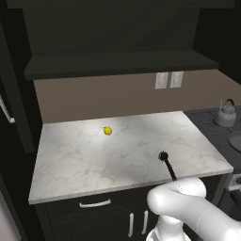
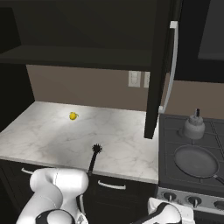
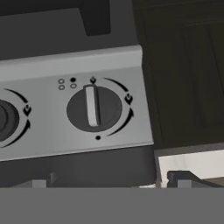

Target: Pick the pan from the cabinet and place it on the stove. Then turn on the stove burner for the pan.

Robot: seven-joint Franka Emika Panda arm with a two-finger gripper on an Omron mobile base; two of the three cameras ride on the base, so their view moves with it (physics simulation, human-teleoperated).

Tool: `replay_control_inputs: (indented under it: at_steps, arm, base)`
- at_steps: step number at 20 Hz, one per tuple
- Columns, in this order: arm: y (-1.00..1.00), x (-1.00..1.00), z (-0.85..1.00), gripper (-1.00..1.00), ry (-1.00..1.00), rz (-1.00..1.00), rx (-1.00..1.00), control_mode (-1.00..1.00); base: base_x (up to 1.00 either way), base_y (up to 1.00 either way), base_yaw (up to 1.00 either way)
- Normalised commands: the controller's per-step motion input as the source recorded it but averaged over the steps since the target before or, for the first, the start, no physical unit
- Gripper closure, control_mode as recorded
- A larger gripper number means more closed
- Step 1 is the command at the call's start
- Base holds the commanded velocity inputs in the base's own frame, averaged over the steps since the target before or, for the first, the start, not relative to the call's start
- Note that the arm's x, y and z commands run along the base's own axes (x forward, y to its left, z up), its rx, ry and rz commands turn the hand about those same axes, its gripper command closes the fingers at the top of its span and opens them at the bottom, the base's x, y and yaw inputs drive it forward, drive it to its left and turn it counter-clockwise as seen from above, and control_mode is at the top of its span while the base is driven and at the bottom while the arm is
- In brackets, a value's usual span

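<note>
Dark kitchen, white marble worktop (image 2: 52, 131): pan (image 2: 196, 161) already down on the stove (image 2: 175, 131) beside the kettle (image 2: 194, 126), tool (image 3: 111, 186) spread wide and empty, aimed square at a knob (image 3: 94, 108) just ahead, its bar upright.

We see a dim rendered kitchen: soft overhead light pools mid-desk (image 1: 94, 160), the cabinet (image 2: 87, 26) falls into shadow; edges sharp, glare-free.
</note>
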Motion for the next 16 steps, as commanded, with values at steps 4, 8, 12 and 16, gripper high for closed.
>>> replay_control_inputs:
  at_steps: [4, 8, 12, 16]
  arm:
    - [0.00, 0.09, -0.09, -1.00, 0.00, 0.00, 0.00, -1.00]
    - [-0.04, 0.08, -0.14, -1.00, 0.00, 0.00, 0.00, -1.00]
    - [-0.03, 0.07, -0.13, -1.00, 0.00, 0.00, 0.00, -1.00]
    - [-0.04, 0.06, -0.12, -1.00, 0.00, 0.00, 0.00, -1.00]
  base:
    - [0.00, 0.00, 0.00]
    - [0.00, 0.00, 0.00]
    - [0.00, 0.00, 0.00]
    - [0.00, 0.00, 0.00]
